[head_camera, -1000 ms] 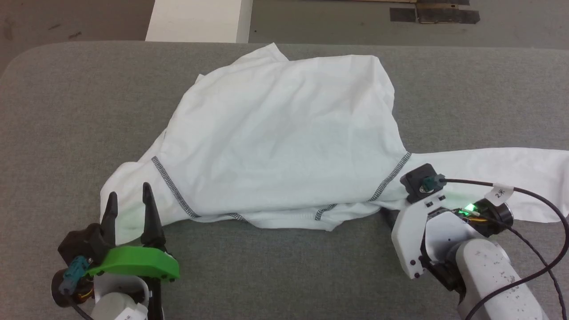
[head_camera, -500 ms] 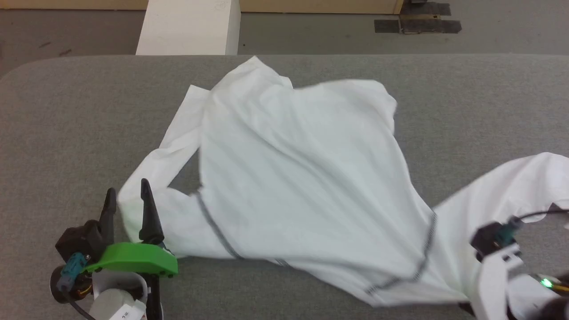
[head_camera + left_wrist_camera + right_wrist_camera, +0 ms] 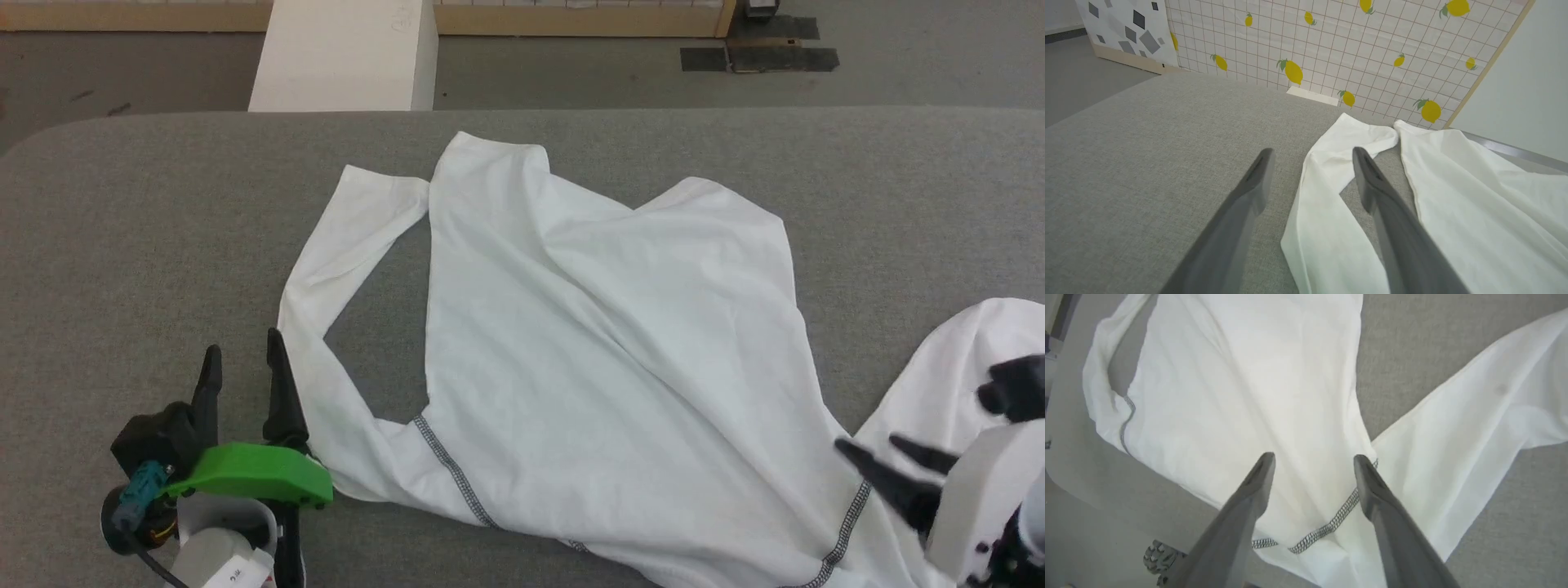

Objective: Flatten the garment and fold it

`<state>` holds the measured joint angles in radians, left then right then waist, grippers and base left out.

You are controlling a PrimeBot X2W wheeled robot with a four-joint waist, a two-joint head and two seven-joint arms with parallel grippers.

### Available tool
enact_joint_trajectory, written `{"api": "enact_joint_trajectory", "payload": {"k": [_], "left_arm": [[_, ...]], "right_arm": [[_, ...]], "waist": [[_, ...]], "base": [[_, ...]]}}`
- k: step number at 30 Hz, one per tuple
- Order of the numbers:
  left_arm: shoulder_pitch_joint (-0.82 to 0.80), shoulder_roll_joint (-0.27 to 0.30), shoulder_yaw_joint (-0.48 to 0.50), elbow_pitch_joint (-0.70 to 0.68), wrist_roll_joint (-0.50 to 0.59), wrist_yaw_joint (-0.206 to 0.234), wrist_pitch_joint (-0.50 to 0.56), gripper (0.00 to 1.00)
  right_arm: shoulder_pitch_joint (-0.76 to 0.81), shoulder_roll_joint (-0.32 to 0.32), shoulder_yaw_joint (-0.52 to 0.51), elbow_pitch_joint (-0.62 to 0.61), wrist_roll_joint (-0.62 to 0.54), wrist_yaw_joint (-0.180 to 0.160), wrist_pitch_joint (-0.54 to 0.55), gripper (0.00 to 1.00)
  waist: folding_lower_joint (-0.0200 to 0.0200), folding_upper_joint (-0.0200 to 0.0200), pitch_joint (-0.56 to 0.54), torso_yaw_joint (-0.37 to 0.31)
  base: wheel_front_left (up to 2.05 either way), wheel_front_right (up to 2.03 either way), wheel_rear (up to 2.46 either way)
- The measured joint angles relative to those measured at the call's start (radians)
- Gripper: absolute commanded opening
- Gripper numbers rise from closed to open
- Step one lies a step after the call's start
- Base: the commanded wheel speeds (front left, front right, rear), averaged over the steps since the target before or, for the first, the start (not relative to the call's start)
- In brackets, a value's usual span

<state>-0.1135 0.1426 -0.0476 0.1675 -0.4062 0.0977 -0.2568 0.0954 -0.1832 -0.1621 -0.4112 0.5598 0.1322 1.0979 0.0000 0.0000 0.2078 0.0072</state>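
While the left gripper (image 3: 243, 347) gapes empty near the table's (image 3: 122, 245) front-left corner, just beside a sleeve (image 3: 326, 269), the shirt (image 3: 604, 367) sprawls from the middle to the front edge. Near the front-right corner the right gripper (image 3: 867, 443), spread wide, holds nothing above the shoulder seam (image 3: 849, 514).

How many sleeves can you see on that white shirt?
2 on the soft white long-sleeved shirt: one sleeve bent at its left, one running off to the right.

Head overhead; wrist views near garment (image 3: 604, 367)
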Motion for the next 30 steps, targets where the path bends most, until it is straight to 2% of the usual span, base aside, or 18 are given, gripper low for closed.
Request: {"api": "enact_joint_trajectory", "payload": {"k": [5, 11, 15, 19, 23, 27, 28, 29, 30], "left_arm": [[0.000, 0.001, 0.001, 0.003, -0.001, 0.000, 0.000, 1.00], [0.000, 0.000, -0.008, 0.001, -0.001, 0.001, 0.000, 1.00], [-0.001, -0.006, -0.026, -0.004, -0.001, 0.001, 0.000, 1.00], [-0.015, -0.018, -0.040, -0.002, -0.002, -0.002, 0.000, 1.00], [-0.028, -0.027, -0.056, 0.006, -0.003, -0.009, 0.000, 1.00], [-0.042, -0.040, -0.059, 0.013, -0.007, -0.010, 0.000, 1.00], [-0.045, -0.041, -0.058, 0.013, -0.007, -0.010, 0.000, 1.00], [-0.048, -0.042, -0.057, 0.013, -0.007, -0.010, 0.000, 1.00], [-0.051, -0.043, -0.056, 0.013, -0.007, -0.011, 0.000, 1.00]], "right_arm": [[-0.122, 0.076, -0.077, -0.018, -0.011, 0.000, -0.257, 1.00], [-0.214, 0.120, -0.066, 0.125, -0.159, 0.000, -0.395, 1.00], [-0.290, 0.130, -0.013, 0.285, -0.297, 0.000, -0.391, 1.00], [-0.376, 0.118, -0.002, 0.432, -0.469, 0.000, -0.351, 1.00], [-0.440, 0.108, 0.020, 0.542, -0.526, 0.000, -0.305, 1.00], [-0.462, 0.077, 0.053, 0.621, -0.536, 0.000, -0.230, 1.00], [-0.471, 0.072, 0.060, 0.628, -0.530, 0.000, -0.207, 0.52], [-0.486, 0.062, 0.067, 0.628, -0.520, 0.000, -0.189, 0.32], [-0.499, 0.053, 0.072, 0.629, -0.512, 0.000, -0.181, 0.00]], "waist": [[0.0000, 0.0000, -0.011, -0.001], [0.0000, 0.0000, -0.011, 0.006], [0.0000, 0.0000, -0.001, 0.022], [0.0000, 0.0000, 0.016, 0.046], [0.0000, 0.0000, 0.041, 0.072], [0.0000, 0.0000, 0.070, 0.097], [0.0000, 0.0000, 0.079, 0.103], [0.0000, 0.0000, 0.087, 0.108], [0.0000, 0.0000, 0.094, 0.112]], "base": [[0.00, 0.00, 0.00], [0.00, 0.00, 0.00], [0.00, 0.00, 0.00], [0.00, 0.00, 0.00], [0.00, 0.00, 0.00], [0.00, 0.00, 0.00], [0.00, 0.00, 0.00], [0.00, 0.00, 0.00], [0.00, 0.00, 0.00]]}}
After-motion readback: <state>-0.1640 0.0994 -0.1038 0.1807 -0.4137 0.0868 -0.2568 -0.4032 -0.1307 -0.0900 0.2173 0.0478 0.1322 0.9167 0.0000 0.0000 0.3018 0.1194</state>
